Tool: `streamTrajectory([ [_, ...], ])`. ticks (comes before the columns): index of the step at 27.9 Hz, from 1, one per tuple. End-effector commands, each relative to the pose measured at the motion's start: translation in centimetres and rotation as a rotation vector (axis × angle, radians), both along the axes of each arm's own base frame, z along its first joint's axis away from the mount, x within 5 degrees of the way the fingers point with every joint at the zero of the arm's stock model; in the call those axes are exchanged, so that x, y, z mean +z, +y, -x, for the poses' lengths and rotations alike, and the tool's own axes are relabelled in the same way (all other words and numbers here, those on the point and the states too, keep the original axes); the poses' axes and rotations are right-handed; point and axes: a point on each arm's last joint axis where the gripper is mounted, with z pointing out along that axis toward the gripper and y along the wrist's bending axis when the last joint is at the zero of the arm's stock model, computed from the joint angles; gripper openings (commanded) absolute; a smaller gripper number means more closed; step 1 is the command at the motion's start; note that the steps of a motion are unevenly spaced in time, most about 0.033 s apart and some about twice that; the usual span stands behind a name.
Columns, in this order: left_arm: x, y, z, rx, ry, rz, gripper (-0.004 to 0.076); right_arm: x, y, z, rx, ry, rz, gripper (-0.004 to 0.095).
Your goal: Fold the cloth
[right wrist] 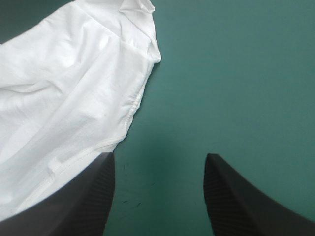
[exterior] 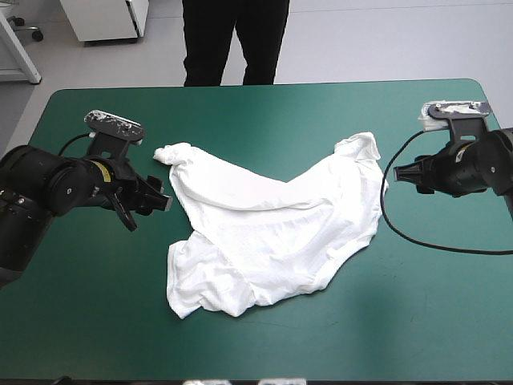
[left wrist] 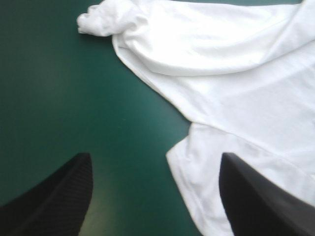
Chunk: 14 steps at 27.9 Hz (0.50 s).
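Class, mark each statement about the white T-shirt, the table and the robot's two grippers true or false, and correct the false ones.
1. The white short-sleeved T-shirt lies on the teal-green table cover. True.
2. The left gripper is shut on the T-shirt. False: it is open and grips nothing.
3. The T-shirt is folded into a neat bundle. False: it lies spread out and rumpled.
4. The right gripper is open, beside the T-shirt's edge. True.
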Motion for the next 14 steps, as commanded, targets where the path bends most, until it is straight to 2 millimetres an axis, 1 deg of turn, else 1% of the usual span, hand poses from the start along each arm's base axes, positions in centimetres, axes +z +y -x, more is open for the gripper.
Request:
streamTrajectory([
  [1, 0.4, -0.8, 1.5, -0.038, 0.062, 0.118, 0.0476, 1.1, -0.4, 0.6, -0.015, -0.066, 0.003, 0.0509],
  [2, 0.0, -1.1, 1.6, -0.05, 0.089, 0.139, 0.0468, 1.0, -0.4, 0.6, -0.018, -0.064, 0.001, 0.0509],
  [5, -2.2, -1.7, 1.8, -0.067, 0.181, 0.145, 0.0449, 1.1, -0.4, 0.6, -0.022, -0.073, -0.003, 0.0509],
  [7, -3.9, -2.3, 2.0, -0.088, 0.221, 0.117, 0.0447, 1.1, -0.4, 0.5, -0.023, -0.079, -0.006, 0.0509],
  [8, -5.4, -2.7, 2.3, -0.105, 0.251, 0.079, 0.0447, 1.1, -0.4, 0.5, -0.023, -0.08, -0.006, 0.0509],
  [14, -9.2, -4.5, 3.8, -0.098, 0.311, 0.01, 0.0447, 1.1, -0.4, 0.5, -0.023, -0.08, -0.006, 0.0509],
])
